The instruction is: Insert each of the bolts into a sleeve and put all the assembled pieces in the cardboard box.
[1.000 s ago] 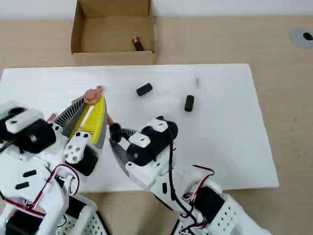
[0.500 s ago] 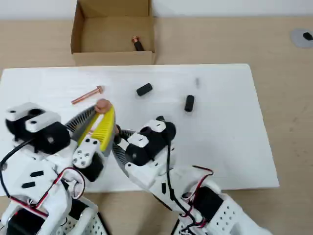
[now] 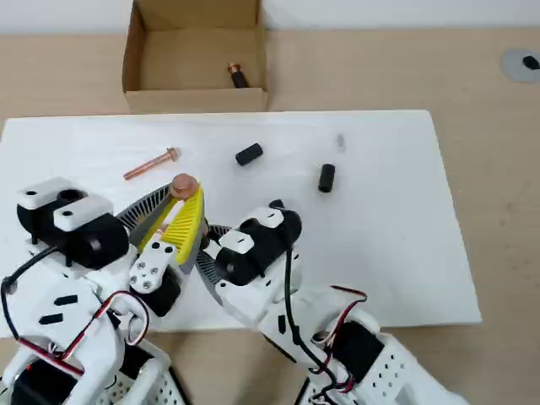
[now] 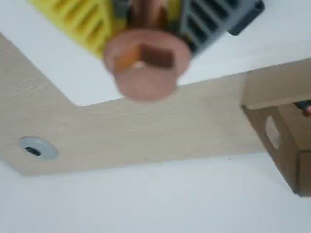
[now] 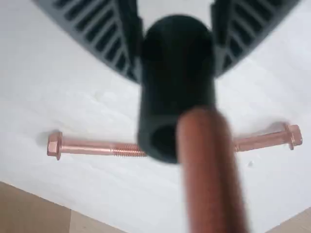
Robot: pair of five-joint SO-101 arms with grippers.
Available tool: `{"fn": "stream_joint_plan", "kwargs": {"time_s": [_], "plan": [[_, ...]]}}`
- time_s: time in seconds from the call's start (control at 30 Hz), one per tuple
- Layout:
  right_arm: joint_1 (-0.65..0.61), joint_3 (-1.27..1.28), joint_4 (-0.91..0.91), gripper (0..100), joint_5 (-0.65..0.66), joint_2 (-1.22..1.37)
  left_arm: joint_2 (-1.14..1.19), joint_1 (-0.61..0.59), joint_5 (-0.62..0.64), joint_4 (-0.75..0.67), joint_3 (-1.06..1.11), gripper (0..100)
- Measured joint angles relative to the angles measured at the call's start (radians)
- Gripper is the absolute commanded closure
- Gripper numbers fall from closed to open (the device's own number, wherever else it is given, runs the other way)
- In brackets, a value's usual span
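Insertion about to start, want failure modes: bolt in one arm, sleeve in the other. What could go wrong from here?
1. In the right wrist view the bolt tip looks off to one side of the sleeve hole; pushing on may jam it on the rim or twist the sleeve in the right fingers.
2. The left fingers sit close to the right ones; they might bump.
3. Two loose bolts lie on the mat below and could get knocked.

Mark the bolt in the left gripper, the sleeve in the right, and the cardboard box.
held bolt (image 4: 146, 63): left wrist view, on its flanged head.
held sleeve (image 5: 176, 73): right wrist view, on its black side.
cardboard box (image 3: 196, 100): high view, on its near wall.
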Motion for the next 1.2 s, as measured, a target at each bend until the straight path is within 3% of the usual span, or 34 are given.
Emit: {"fn": "stream_joint_plan", "kwargs": {"time_s": [0.27,0.87,1.1,1.2], "plan": [[0.000,0.000,0.000,98.9,0.000,0.000,0.003,-0.057,-0.026,-0.035,0.041,99],[-0.002,0.000,0.000,98.9,0.000,0.000,-0.003,-0.058,-0.026,-0.041,0.081,99],[-0.005,0.002,0.000,98.9,0.003,0.000,-0.003,-0.058,-0.025,0.041,0.081,99],[-0.005,0.000,0.000,98.9,0.003,0.000,0.003,-0.058,-0.025,0.072,0.081,93]]}}
